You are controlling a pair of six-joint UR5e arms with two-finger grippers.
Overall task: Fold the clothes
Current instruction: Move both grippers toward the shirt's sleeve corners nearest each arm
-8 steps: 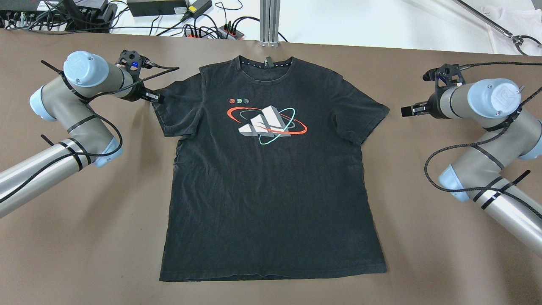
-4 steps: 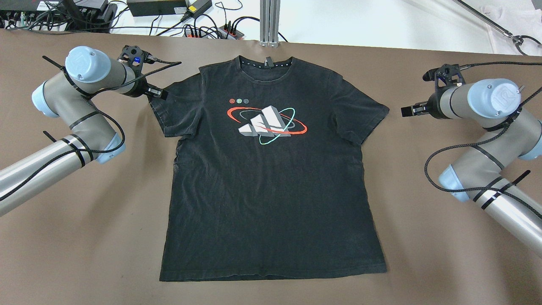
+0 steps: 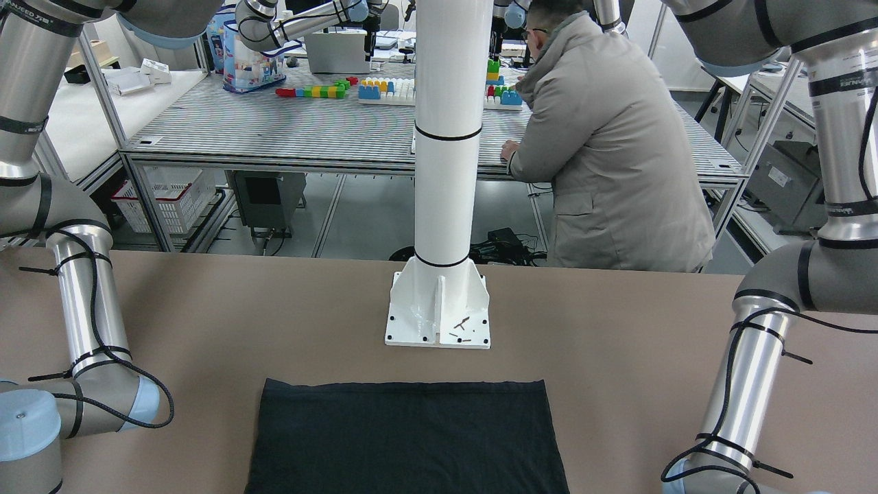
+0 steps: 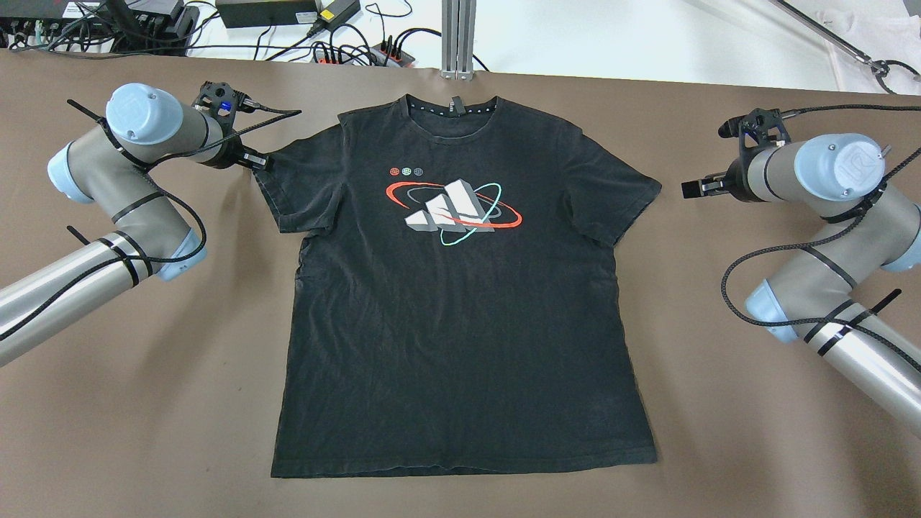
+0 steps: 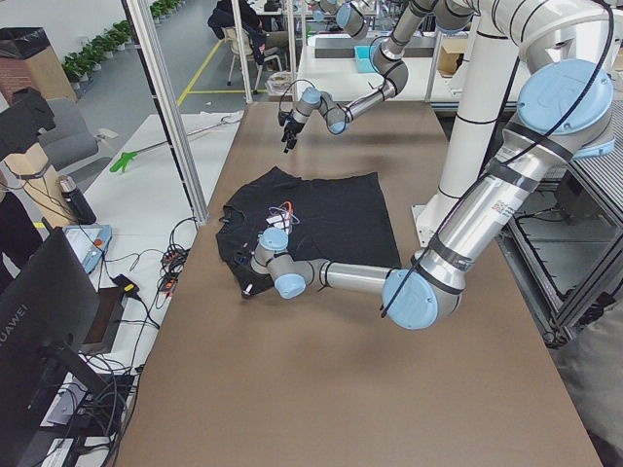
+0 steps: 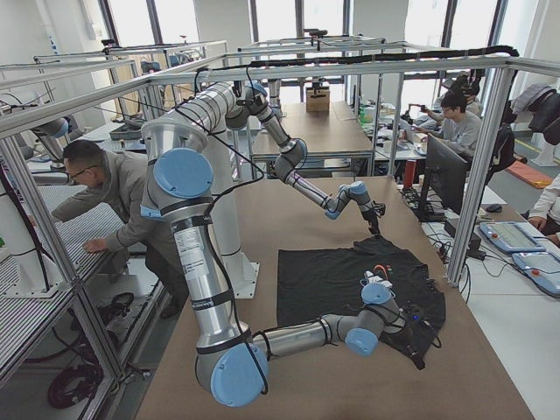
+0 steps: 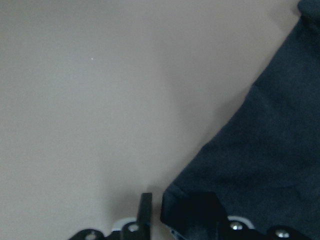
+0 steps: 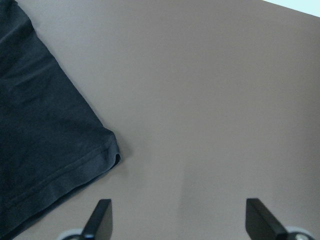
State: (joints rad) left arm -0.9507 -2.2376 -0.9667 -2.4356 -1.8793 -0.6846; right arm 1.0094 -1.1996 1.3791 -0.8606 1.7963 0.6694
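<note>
**Task item.** The black T-shirt lay spread flat, print side up, in the middle of the brown desk. Its collar pointed to the far edge and its hem lay on the robot's near side. Both sleeves were spread outward. A printed graphic in white, red and teal sat on the chest. Light creasing was noted along the left side, below the sleeve.

**Left tool.** The left tool was at the outer edge of the left sleeve, low to the desk. In the left wrist view, one finger stood over bare desk just beside the sleeve hem, with a thin gap between them. The other finger was over the sleeve corner. The tool was not clamped on the fabric.

**Right tool.** The right tool was over bare desk, just to the right of the right sleeve and apart from it. Its fingers were set wide apart. The right wrist view showed the sleeve corner just above the left finger.

**Surroundings.**
- The shirt's hem lay near the base of the white pillar without touching it.
- A person in a grey coat leaned at another bench behind the pillar.
- Cables and power supplies lay beyond the desk's far edge.
</note>
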